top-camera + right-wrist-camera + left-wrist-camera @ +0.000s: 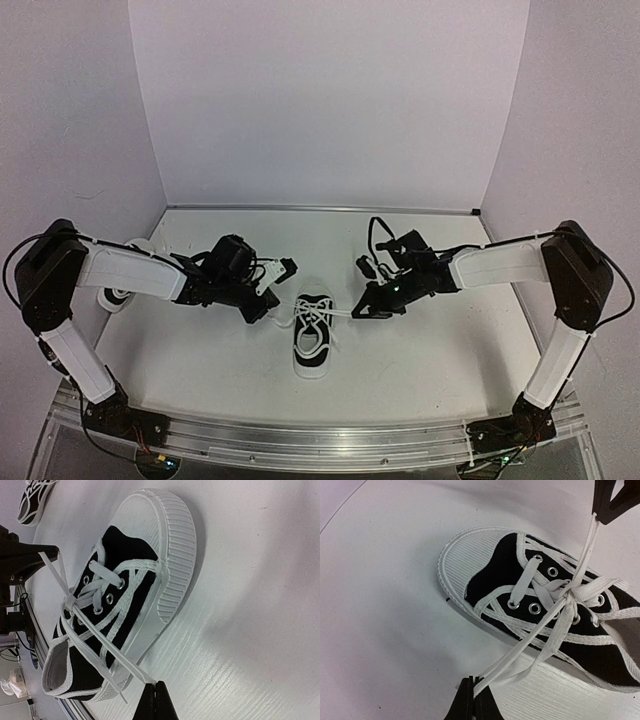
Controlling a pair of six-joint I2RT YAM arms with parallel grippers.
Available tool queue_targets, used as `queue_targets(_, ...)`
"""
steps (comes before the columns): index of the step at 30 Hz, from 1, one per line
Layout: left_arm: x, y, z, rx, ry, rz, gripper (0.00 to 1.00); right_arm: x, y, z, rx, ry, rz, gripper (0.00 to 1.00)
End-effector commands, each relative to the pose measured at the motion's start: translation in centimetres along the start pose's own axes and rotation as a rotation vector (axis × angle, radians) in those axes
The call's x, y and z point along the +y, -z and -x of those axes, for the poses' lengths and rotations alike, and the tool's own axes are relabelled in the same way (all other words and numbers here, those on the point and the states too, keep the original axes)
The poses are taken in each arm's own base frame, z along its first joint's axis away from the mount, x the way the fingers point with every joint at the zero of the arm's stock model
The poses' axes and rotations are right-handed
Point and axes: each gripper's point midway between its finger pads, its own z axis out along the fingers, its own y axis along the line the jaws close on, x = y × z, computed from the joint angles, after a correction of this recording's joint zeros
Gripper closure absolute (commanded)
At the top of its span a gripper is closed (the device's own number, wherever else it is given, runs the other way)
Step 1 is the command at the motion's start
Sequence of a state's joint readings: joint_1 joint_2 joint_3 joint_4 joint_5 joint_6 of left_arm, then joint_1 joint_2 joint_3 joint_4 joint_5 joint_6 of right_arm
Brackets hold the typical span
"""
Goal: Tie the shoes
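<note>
A black-and-white sneaker (312, 336) lies in the middle of the table, toe toward the back. It also shows in the left wrist view (520, 587) and in the right wrist view (125, 595). Its white laces meet in a knot (571, 594) over the tongue. My left gripper (272, 306) is shut on a lace loop (520, 655) pulled out to the left. My right gripper (358, 311) is shut on a lace loop (115, 655) pulled out to the right. The second sneaker (125, 285) sits at the far left, partly hidden behind my left arm, and also shows in the right wrist view (35, 497).
White walls close the table at the back and both sides. The metal rail (320, 440) with the arm bases runs along the near edge. Both arms reach inward over the table's middle.
</note>
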State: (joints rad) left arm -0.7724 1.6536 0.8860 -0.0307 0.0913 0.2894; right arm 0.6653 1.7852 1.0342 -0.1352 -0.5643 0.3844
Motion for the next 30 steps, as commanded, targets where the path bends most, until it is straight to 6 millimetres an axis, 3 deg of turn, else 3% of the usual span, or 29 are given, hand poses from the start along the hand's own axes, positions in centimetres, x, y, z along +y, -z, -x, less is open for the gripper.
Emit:
queue_targets(1,3.9,0.0,-2.2,0.131,0.097,0.132,1.0,-2.7,1.0,-0.7,0.0,-0.029,-0.107,1.0)
queue_targets(22,3.6,-0.2,-3.2,0.184,0.148,0.101,1.0,-5.0,0.8,-1.9,0.02,-0.055,-0.169,1.0)
queue_targets(27,2.6,0.1,-1.3,0.108,0.125,0.031,1.0,-2.1,1.1,-0.9,0.019,-0.012,-0.041,1.0)
queue_targets(30,1.7,0.4,0.7,0.026,0.107,-0.018,1.0,-0.4,2.0,0.7,-0.019,0.009,0.009,0.88)
